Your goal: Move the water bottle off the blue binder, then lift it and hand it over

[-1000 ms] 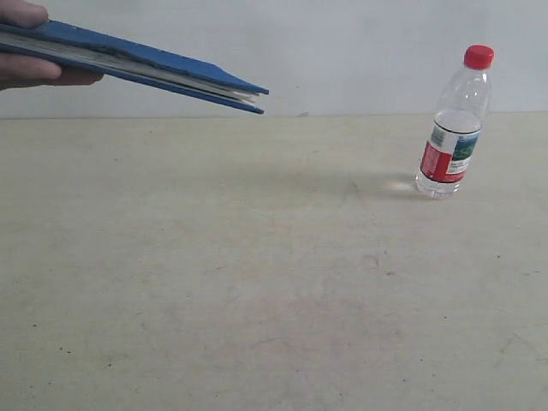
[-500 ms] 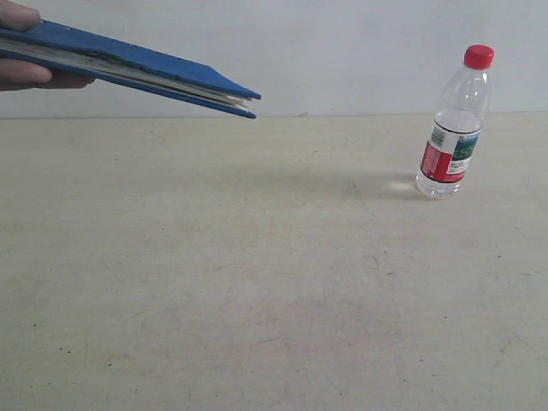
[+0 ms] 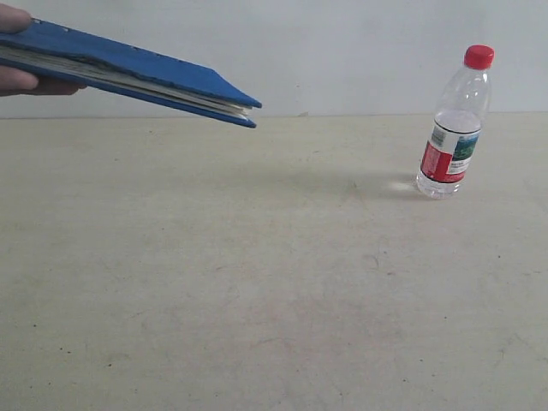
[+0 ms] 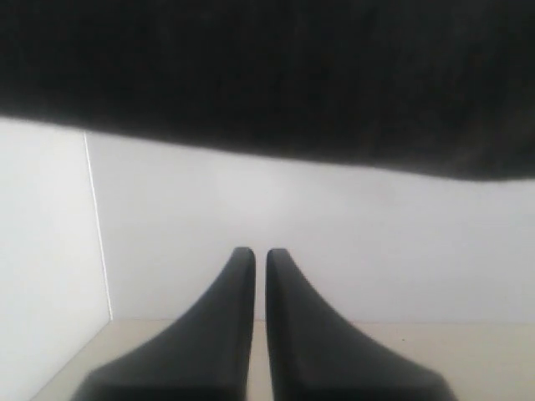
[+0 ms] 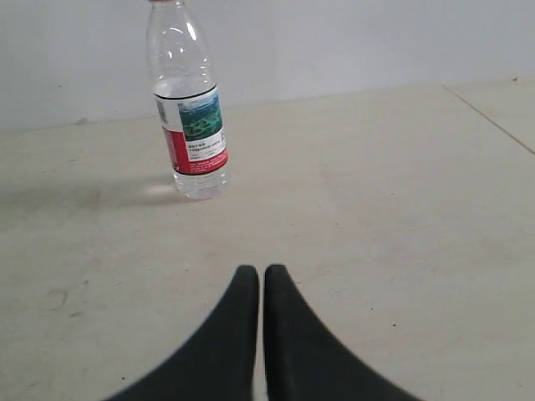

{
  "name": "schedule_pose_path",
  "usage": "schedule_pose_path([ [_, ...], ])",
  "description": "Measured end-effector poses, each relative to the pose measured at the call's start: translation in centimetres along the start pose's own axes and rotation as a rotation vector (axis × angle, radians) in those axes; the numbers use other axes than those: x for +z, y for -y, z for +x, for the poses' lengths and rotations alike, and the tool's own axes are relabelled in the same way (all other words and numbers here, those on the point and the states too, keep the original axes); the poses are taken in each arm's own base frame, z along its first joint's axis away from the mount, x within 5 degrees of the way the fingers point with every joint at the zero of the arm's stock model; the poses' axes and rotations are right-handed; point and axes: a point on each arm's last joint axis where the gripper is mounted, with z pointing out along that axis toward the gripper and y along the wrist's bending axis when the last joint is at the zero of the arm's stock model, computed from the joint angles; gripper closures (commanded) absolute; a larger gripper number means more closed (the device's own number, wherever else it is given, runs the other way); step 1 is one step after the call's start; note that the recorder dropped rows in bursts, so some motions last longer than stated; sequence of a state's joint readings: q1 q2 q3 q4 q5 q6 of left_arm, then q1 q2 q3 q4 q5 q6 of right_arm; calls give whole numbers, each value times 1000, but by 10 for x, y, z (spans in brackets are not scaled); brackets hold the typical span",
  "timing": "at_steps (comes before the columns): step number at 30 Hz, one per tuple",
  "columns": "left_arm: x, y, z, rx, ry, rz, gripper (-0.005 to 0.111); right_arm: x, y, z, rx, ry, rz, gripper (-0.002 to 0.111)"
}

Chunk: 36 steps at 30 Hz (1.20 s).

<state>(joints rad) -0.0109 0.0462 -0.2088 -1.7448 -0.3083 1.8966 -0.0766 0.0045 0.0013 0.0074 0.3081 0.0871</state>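
The water bottle stands upright on the beige table at the right, red cap on top; the right wrist view shows the water bottle too, some way ahead of my right gripper, which is shut and empty. A person's hand holds the blue binder in the air at the upper left, tilted down toward the table's middle, white pages showing at its edge. My left gripper is shut and empty, facing a white wall, with something dark and blurred above it. Neither gripper appears in the exterior view.
The beige table spreads across the exterior view, with a white wall behind it. A seam in the table runs off to one side in the right wrist view.
The hand has drawn the binder slightly leftward and lowered it a little. The bottle and my left gripper have stayed put; my right gripper has moved a little and turned slightly.
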Motion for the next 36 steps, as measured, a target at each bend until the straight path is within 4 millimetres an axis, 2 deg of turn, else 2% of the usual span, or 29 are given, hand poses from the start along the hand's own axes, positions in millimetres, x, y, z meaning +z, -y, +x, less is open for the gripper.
schedule_pose_path([
  [8,0,0,0,0,0,0,102,0,-4,2,-21,-25,-79,108],
  [27,0,0,0,0,1,3,102,0,-5,2,-22,-27,-83,108],
  [32,-6,0,-7,43,80,11,102,0,-5,2,-22,-27,-83,108],
  [36,-7,2,-16,-27,196,32,102,0,-5,2,-22,-27,-83,108],
])
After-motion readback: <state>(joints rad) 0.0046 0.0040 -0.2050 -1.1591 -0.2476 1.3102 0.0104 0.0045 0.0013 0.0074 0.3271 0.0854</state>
